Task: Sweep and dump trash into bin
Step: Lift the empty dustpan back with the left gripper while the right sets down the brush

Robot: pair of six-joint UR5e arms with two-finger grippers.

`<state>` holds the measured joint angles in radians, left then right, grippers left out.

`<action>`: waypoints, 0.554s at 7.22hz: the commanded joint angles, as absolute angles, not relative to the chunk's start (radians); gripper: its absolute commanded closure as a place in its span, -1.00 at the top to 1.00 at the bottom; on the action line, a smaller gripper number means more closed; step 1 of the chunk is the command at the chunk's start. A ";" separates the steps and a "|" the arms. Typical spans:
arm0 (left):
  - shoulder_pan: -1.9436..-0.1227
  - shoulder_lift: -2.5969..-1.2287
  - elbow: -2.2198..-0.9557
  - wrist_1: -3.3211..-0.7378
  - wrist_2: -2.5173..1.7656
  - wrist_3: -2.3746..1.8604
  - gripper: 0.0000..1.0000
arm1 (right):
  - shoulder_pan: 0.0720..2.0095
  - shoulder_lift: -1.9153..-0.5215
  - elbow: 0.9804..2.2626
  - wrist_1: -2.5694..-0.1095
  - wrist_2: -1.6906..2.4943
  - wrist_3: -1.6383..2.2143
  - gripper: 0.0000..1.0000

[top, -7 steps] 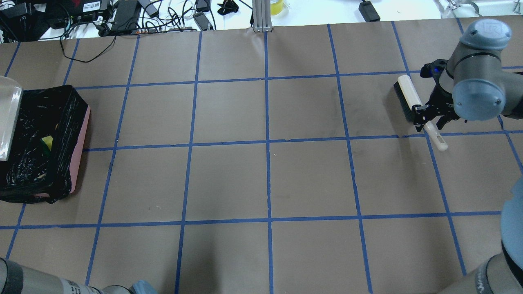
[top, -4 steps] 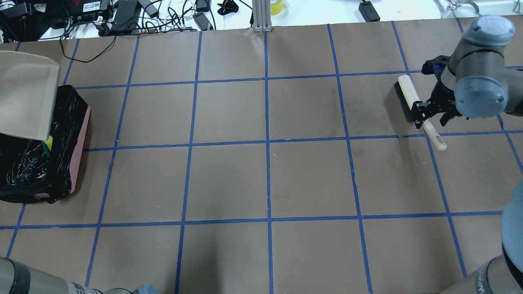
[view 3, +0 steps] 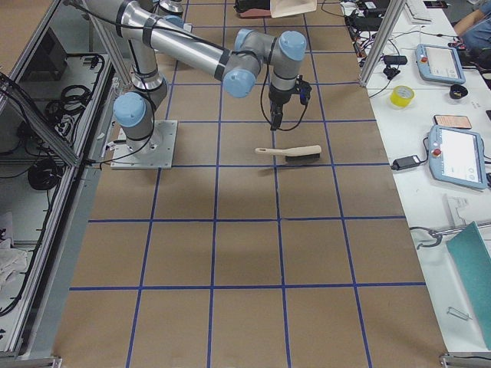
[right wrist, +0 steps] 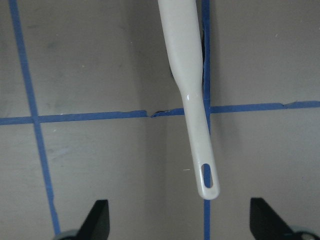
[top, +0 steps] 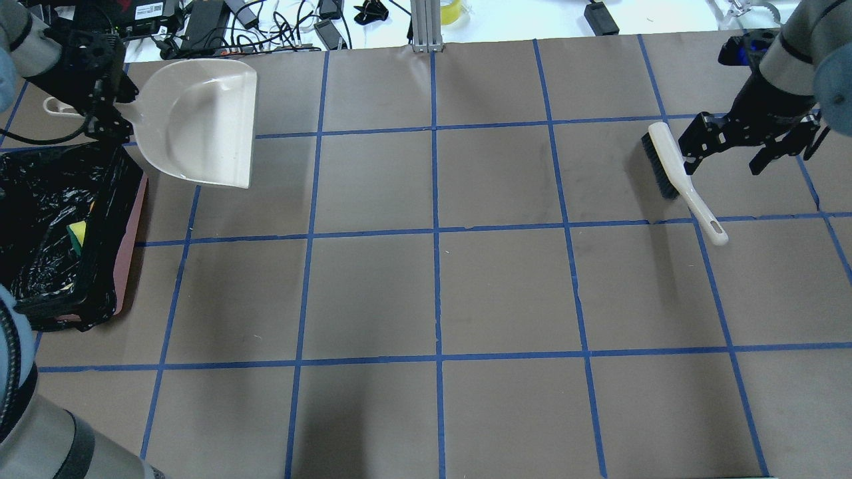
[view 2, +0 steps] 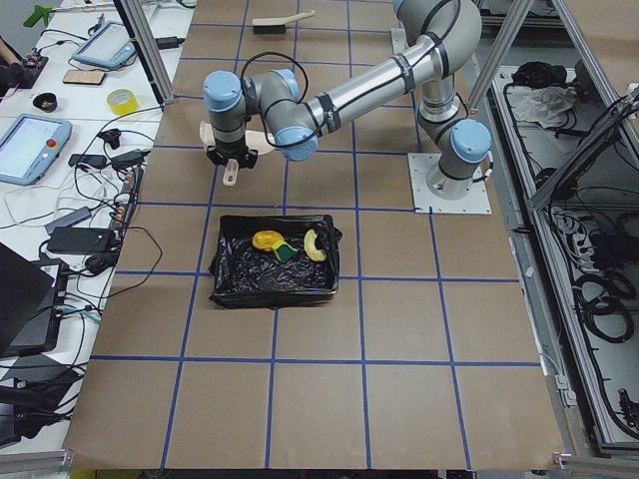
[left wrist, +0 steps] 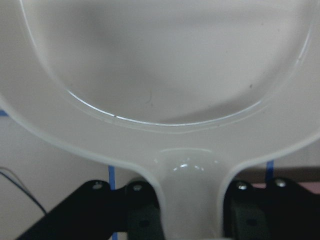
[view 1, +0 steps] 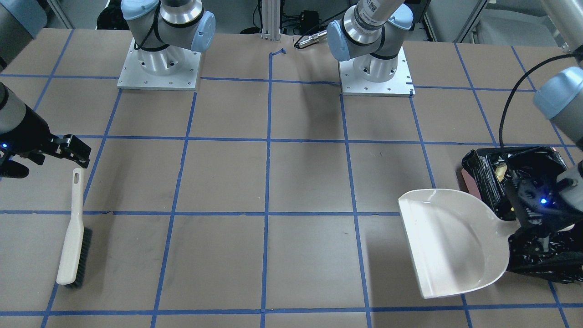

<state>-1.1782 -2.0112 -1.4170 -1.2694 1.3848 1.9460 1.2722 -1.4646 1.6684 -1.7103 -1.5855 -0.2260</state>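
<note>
My left gripper [top: 100,90] is shut on the handle of the beige dustpan [top: 200,126] and holds it past the far end of the bin, empty and mouth toward the table's middle. In the left wrist view the dustpan [left wrist: 165,65] fills the frame. The pink bin [top: 131,206] with its black bag stands at the table's left. A yellow sponge [top: 77,233] shows inside it. The exterior left view shows the golden lump [view 2: 265,239], sponge [view 2: 285,252] and croissant piece [view 2: 319,245] in the bin [view 2: 230,289]. My right gripper [top: 725,156] is open and empty.
A white hand brush [top: 672,166] with dark bristles lies on the table at the right, its handle [right wrist: 192,100] pointing toward my right gripper [right wrist: 182,217]. Cables and power bricks [top: 200,26] lie beyond the table's far edge.
The left arm has swung the dustpan off the bin to its far side, and the pan faces up. The right gripper has left the brush handle and risen almost straight up.
</note>
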 commanded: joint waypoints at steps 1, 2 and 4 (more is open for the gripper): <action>-1.305 -2.080 -1.417 -1.223 1.397 1.757 -1.00 | 1.368 -1.538 1.620 -1.641 -1.563 -0.195 1.00; -1.313 -2.113 -1.420 -1.192 1.414 1.756 -1.00 | 1.432 -1.548 1.620 -1.643 -1.575 -0.130 1.00; -1.315 -2.175 -1.420 -1.125 1.416 1.759 -1.00 | 1.553 -1.539 1.624 -1.661 -1.566 0.055 1.00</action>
<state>-1.3098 -2.1355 -1.4193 -1.1636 1.4133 1.7623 1.4733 -1.5394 1.6225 -1.6517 -1.5661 -0.0423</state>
